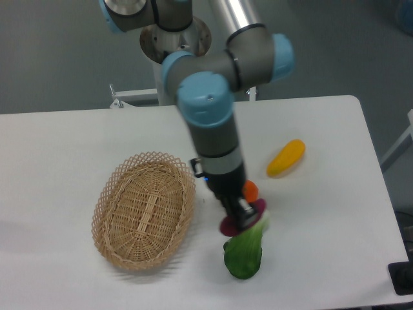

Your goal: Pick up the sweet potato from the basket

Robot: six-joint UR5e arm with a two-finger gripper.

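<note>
My gripper (241, 218) is shut on the sweet potato (231, 225), a small magenta tuber. It hangs to the right of the basket, just over the stalk end of the green leafy vegetable. Both ends of the sweet potato stick out past the fingers. The basket (143, 208), oval tan wicker with a lacy rim, sits on the white table at left with nothing in it.
A green leafy vegetable (244, 250) lies right under the gripper. An orange (251, 189) is mostly hidden behind the arm's wrist. A yellow elongated vegetable (286, 157) lies farther right. The arm's base stands at the back of the table.
</note>
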